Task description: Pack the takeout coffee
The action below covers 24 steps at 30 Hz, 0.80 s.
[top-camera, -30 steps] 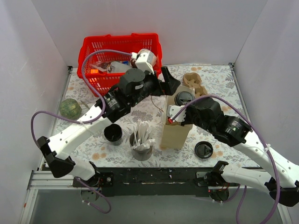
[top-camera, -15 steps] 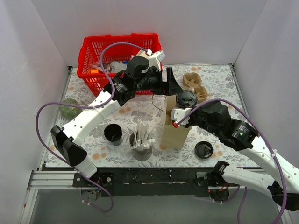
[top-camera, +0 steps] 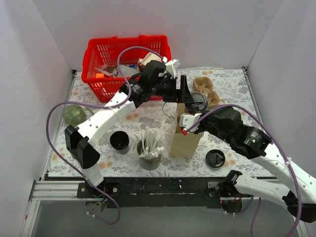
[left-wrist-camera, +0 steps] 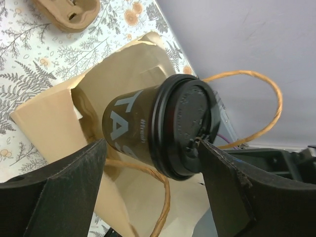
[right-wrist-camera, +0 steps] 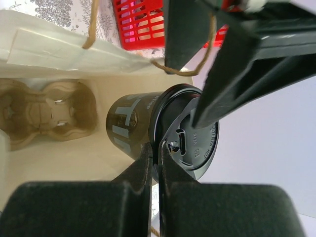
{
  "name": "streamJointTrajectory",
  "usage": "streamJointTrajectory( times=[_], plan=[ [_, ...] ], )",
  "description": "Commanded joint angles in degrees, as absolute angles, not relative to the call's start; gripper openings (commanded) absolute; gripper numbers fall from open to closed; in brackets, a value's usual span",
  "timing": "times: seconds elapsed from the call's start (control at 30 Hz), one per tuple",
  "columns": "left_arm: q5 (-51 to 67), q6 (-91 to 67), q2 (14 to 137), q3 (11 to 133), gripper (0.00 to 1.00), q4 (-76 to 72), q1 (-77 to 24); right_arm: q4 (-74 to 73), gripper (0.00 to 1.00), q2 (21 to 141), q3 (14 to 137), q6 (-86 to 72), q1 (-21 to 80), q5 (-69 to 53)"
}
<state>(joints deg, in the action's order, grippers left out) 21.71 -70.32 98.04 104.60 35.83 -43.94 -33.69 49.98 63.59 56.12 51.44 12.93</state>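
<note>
The takeout coffee (top-camera: 198,100), a dark cup with pale lettering and a black lid, hangs tilted over the mouth of the brown paper bag (top-camera: 186,141). My right gripper (top-camera: 186,120) is shut on the lid's rim; in the right wrist view its fingertips (right-wrist-camera: 159,148) pinch the rim beside the cup (right-wrist-camera: 127,123). My left gripper (top-camera: 190,92) is open and straddles the cup (left-wrist-camera: 129,126) end to end. One finger (left-wrist-camera: 232,182) touches the lid (left-wrist-camera: 190,126); the other (left-wrist-camera: 59,192) sits by the base. The bag's rope handle (left-wrist-camera: 168,192) loops beneath.
A red basket (top-camera: 104,60) with items stands at the back. A brown pulp cup carrier (top-camera: 206,89) lies behind the bag. In front are an open lidless black cup (top-camera: 119,141), a cup of white cutlery (top-camera: 149,148) and a loose black lid (top-camera: 215,158). A green ball (top-camera: 74,114) is left.
My left arm has lowered its gripper to around the cup. The right gripper has kept hold of the cup at the bag's mouth.
</note>
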Motion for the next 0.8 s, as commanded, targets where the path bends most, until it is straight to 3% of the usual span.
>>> streamJointTrajectory(
  times=[0.0,0.4,0.47,0.53,0.77],
  plan=[
    [22.9,-69.8,97.7,106.2,0.73,37.4,-43.9,-29.9,0.01,50.0,65.4,59.3,51.4,13.0],
    [24.3,-73.6,98.7,104.7,0.47,36.5,-43.9,-27.0,0.01,52.3,64.1,59.9,51.4,15.7],
    [23.6,-73.7,99.0,105.0,0.46,36.7,-43.9,-26.9,0.01,52.2,64.0,60.0,51.4,15.6],
    [22.2,-72.8,98.9,106.2,0.71,38.4,-43.9,-27.2,0.01,52.3,64.1,60.1,51.4,16.0],
    [18.3,-69.5,94.0,107.5,0.93,36.7,-43.9,-27.9,0.01,50.7,63.8,59.8,51.4,16.5]
  ],
)
